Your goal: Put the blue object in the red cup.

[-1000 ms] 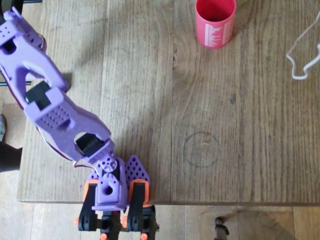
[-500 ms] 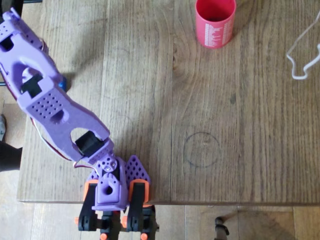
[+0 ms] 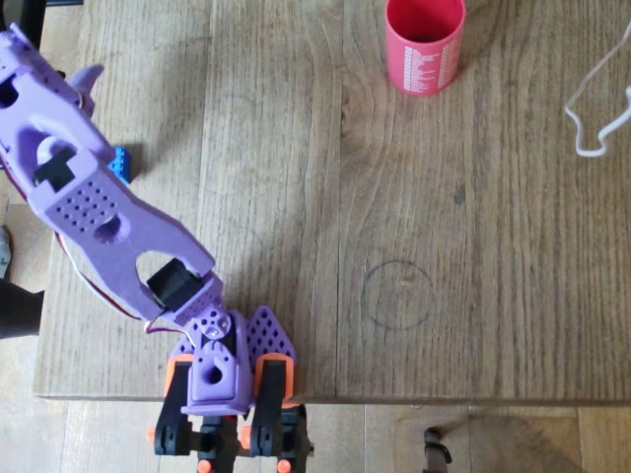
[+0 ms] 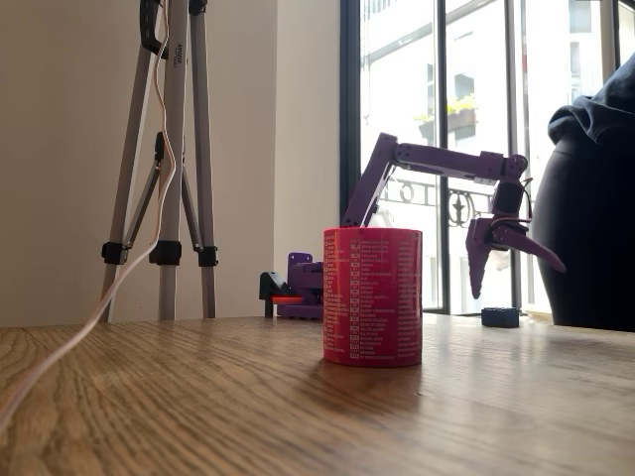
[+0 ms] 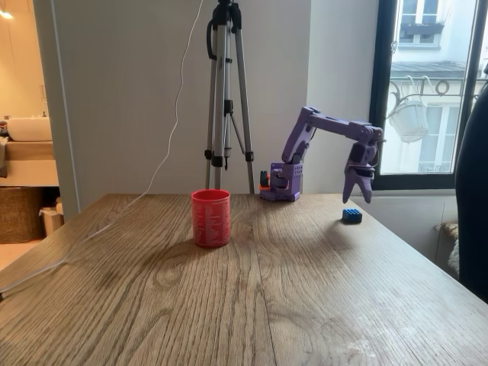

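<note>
Blue object (image 3: pixel 120 162) is sitting flat on the wooden desk (image 3: pixel 325 197) at the far left edge in the overhead view, partly tucked under the purple arm (image 3: pixel 108 212). In a fixed view it reads as a small block (image 5: pixel 351 216) resting on the desk at the right, untouched.

You are holding the fingers (image 5: pixel 358 189) above the block, pointing down, with a clear gap of air beneath the tips. They are standing spread apart, one prong straight down and the other flaring out (image 4: pixel 501 260), nothing between them. That opening looks suited to straddling the block on descent.

In both fixed views the fingers seem to be hanging slightly off the block's centre, though I cannot tell by how much from these angles.

Red cup (image 3: pixel 424 44) is standing upright in from the edges of the desk, right of centre in the overhead view, well apart from the block. Its mouth is open upward, so it is ready to receive a drop from above.

Judgement: you are in the approach step, grasp not yet made. A white cable (image 3: pixel 596 99) is lying at the right, clear of the likely carry path.
</note>
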Robot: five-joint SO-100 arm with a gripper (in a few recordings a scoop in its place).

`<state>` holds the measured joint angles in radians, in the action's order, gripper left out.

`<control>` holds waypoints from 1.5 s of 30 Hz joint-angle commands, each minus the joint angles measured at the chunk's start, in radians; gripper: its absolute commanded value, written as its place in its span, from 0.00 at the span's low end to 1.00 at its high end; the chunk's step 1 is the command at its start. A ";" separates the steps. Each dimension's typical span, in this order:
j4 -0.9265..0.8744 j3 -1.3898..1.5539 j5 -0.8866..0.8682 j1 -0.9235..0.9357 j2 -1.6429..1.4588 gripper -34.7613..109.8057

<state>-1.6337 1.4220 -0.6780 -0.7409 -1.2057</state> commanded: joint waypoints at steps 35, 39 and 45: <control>0.164 -0.058 0.230 0.219 -0.140 0.25; 0.252 -0.060 0.337 0.347 -0.279 0.25; 0.471 -0.043 0.626 0.499 -0.460 0.25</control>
<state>-1.2901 1.3959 -0.2194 -0.3114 -1.4803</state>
